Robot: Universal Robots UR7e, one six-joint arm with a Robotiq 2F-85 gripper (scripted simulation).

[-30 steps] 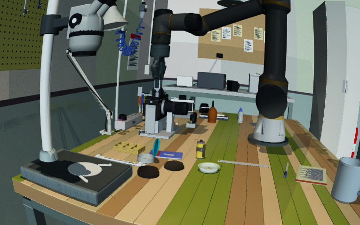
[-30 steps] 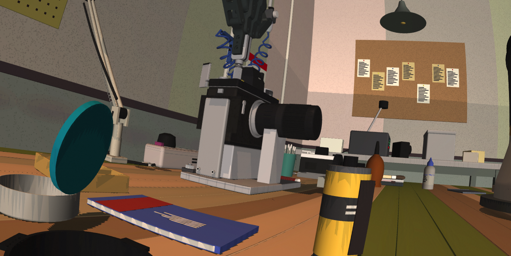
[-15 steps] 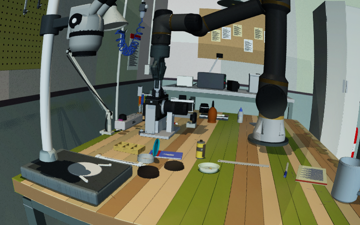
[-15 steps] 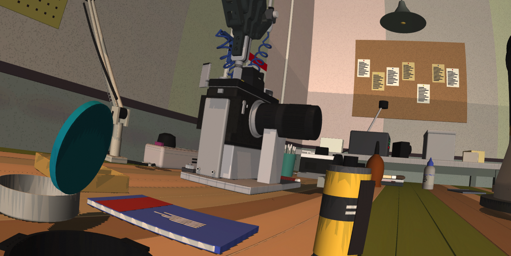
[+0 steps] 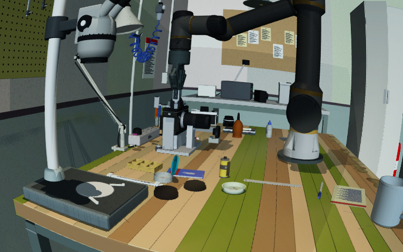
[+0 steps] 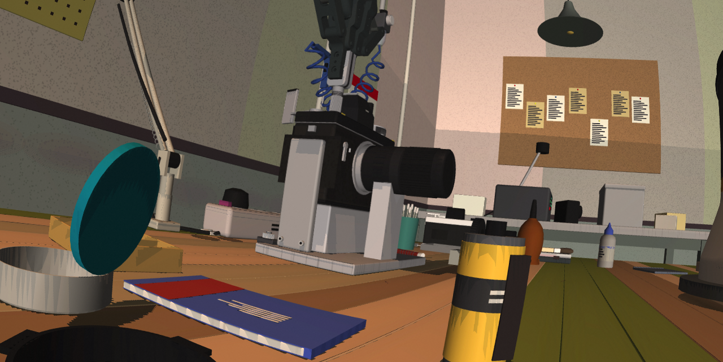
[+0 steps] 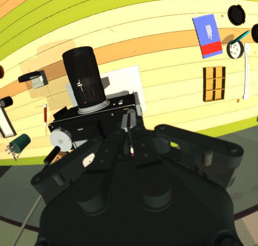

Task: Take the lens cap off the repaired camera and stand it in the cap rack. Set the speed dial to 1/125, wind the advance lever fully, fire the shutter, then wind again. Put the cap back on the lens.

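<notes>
The shutter button on the camera's top plate is hidden under my fingertips in the wrist camera. The black camera [image 6: 339, 168] sits clamped in a grey stand [image 5: 177, 138] at the far left of the bench, its uncapped lens [image 7: 83, 80] pointing along the table. The lens cap [image 7: 29, 76] stands upright in its small grey rack [image 7: 38, 81] beside the stand. The silver speed dial [image 7: 60, 140] and the black advance lever [image 7: 51, 155] lie on the top plate, to one side of my fingers. My gripper [image 6: 337, 88] points straight down onto the top plate, closed and holding nothing.
The stand's base plate [image 6: 323, 259] and a green brush cup [image 6: 407, 231] sit just below. A desk lamp arm [image 6: 144, 82] rises to the left, a blue coiled hose [image 5: 141, 47] hangs behind. Film canister [image 5: 224, 167], blue notebook [image 5: 187, 173], parts tray [image 5: 144, 165] and tin [image 5: 163, 177] lie nearer the front.
</notes>
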